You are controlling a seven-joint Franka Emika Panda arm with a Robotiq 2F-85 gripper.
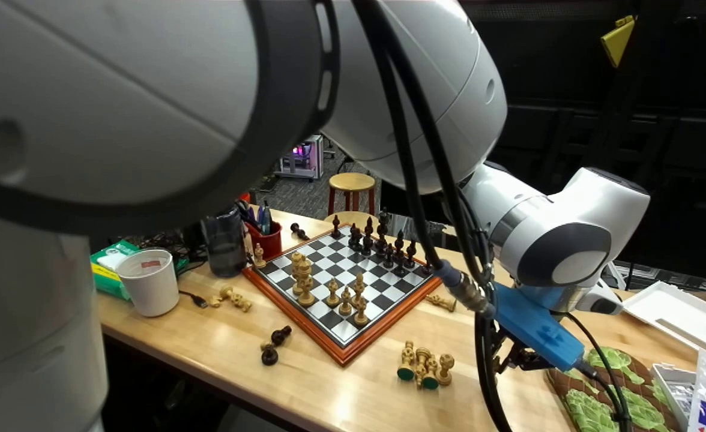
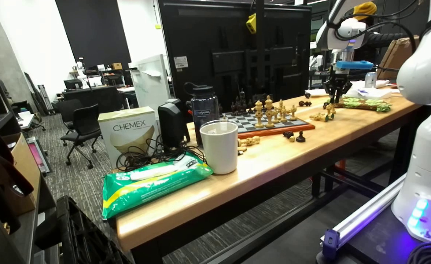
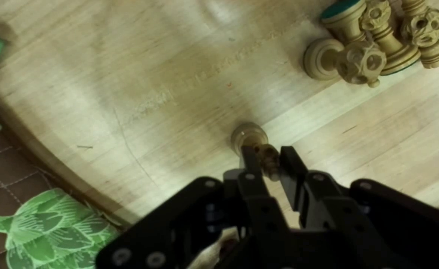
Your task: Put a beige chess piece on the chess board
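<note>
The chess board, also in an exterior view, has a reddish-brown border. Several beige and dark pieces stand on it. My gripper is beyond the board's side, low over the table near the green-leaf mat; it also shows in an exterior view. Its fingers are close together on the head of a beige chess piece, whose round base shows past the left finger. The view from above hides whether the base touches the table. In an exterior view cables mostly cover the fingers.
A cluster of beige pieces lies on the table beside the gripper, also in an exterior view. A beige piece lies by the board. Dark pieces lie before it. A quilted mat, white cup and bottle stand around.
</note>
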